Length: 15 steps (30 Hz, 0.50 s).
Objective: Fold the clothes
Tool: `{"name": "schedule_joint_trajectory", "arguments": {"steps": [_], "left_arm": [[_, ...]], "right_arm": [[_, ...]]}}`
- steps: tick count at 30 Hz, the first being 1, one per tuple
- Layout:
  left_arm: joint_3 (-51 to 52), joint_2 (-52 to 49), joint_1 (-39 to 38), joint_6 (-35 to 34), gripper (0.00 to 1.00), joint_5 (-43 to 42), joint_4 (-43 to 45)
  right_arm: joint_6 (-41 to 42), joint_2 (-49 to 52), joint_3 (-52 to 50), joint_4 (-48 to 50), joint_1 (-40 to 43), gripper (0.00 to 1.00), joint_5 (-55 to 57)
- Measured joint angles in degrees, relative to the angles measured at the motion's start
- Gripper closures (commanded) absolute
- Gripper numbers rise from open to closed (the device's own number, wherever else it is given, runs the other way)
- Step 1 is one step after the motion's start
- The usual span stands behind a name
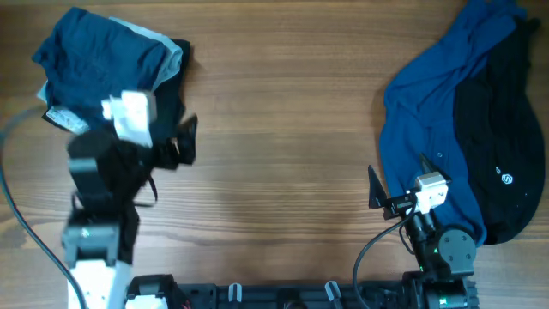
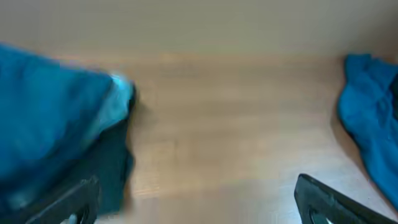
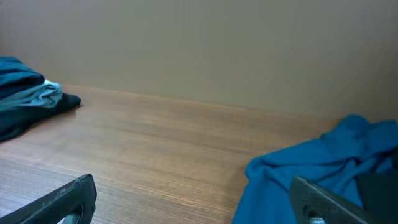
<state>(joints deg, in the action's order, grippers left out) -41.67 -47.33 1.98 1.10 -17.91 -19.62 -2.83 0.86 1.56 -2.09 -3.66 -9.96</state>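
Note:
A folded stack of dark navy clothes point(image 1: 107, 56) with a pale blue layer lies at the far left; it also shows in the left wrist view point(image 2: 50, 124) and in the right wrist view point(image 3: 25, 93). A brighter blue shirt point(image 1: 429, 120) lies crumpled at the right, also seen in the right wrist view point(image 3: 311, 174), with a black piece with a white logo point(image 1: 502, 163) on it. My left gripper point(image 1: 184, 142) is open and empty beside the stack's near right corner. My right gripper point(image 1: 396, 193) is open and empty at the shirt's near left edge.
The wooden table point(image 1: 283, 112) stretches between the two piles. Black cables run along the left edge point(image 1: 17, 206) and by the right arm's base point(image 1: 373, 249).

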Motion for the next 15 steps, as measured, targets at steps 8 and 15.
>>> {"name": "schedule_joint_trajectory", "arguments": {"steps": [8,15], "left_arm": [[30.2,25.2,0.0,-1.1,0.00,-1.7,15.6],[36.8,39.4,-0.1,-1.3,0.00,-0.8,16.2]], "right_arm": [[0.0,0.0,0.0,0.0,0.0,0.00,0.0],[0.0,0.0,0.0,0.0,0.0,0.00,0.0]]}}
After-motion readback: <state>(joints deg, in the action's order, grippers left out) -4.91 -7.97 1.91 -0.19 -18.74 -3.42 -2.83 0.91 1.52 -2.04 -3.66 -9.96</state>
